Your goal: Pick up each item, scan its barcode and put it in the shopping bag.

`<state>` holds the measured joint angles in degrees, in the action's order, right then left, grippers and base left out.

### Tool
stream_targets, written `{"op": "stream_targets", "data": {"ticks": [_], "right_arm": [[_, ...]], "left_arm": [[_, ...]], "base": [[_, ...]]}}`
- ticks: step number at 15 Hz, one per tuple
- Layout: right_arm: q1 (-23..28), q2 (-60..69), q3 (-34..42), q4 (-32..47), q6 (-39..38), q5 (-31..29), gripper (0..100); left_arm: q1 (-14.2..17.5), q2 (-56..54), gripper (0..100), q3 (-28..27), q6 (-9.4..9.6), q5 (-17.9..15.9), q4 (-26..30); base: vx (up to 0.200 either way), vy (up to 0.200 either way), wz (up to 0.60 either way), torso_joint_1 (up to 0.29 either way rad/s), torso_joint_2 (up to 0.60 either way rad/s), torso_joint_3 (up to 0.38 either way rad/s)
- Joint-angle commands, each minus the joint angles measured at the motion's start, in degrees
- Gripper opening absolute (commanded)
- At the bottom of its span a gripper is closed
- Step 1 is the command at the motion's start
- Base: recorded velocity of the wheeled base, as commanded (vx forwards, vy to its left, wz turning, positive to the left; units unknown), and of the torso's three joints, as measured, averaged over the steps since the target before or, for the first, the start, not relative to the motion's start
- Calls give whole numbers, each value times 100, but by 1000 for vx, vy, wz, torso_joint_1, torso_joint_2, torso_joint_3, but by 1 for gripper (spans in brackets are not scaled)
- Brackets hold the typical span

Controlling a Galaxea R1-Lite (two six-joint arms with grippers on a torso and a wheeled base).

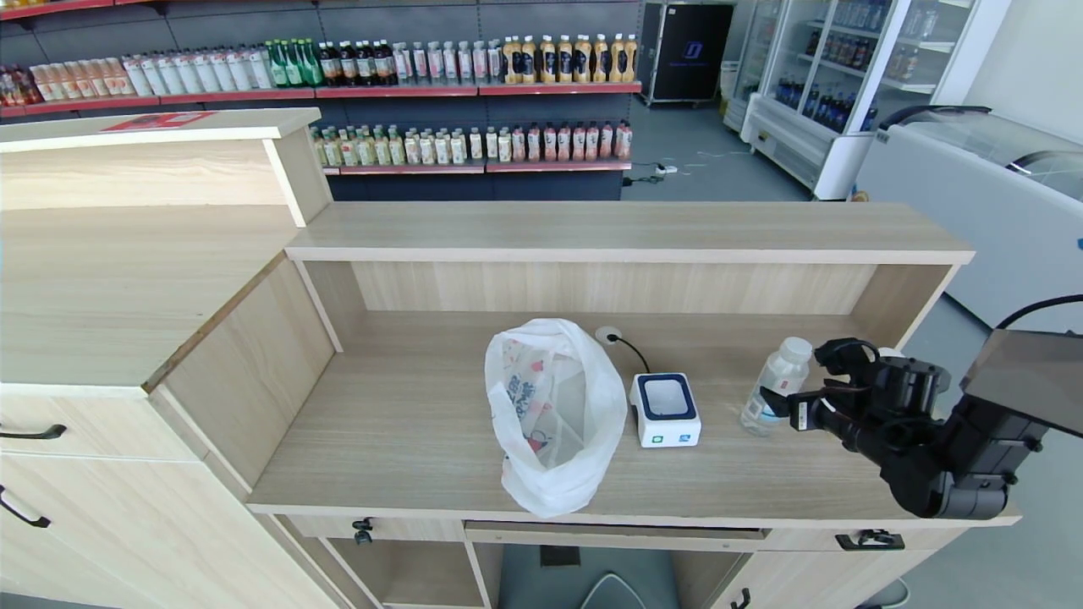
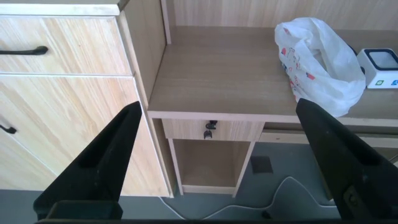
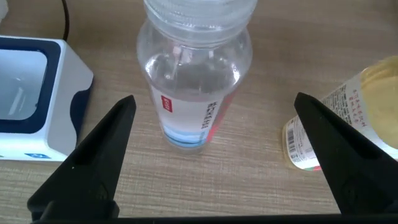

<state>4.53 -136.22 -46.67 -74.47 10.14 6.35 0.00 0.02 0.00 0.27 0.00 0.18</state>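
Clear bottle (image 1: pixel 774 386) (upright) beside scanner (image 1: pixel 665 409)

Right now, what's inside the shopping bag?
The shopping bag is open at the mouth; inside, only its own printed wall shows, no item I can make out. Folds cover the bottom.

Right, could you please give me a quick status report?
Right gripper open, facing water bottle, not holding it. Left gripper open, holding nothing. Second bottle stands close beside it.
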Motion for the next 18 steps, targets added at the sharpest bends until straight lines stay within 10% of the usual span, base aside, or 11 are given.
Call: {"op": "stream_targets", "data": {"ticks": [1, 18], "right_arm": [[-58, -177, -185, -6, -4, 59, 100], [-330, -898, -1275, 3, 5, 103, 100]], "left_arm": [[0, -2, 100, 0, 0, 0, -1], [0, -2, 100, 0, 0, 0, -1]], "base": [[0, 0, 0, 0, 0, 0], [0, 0, 0, 0, 0, 0]]}}
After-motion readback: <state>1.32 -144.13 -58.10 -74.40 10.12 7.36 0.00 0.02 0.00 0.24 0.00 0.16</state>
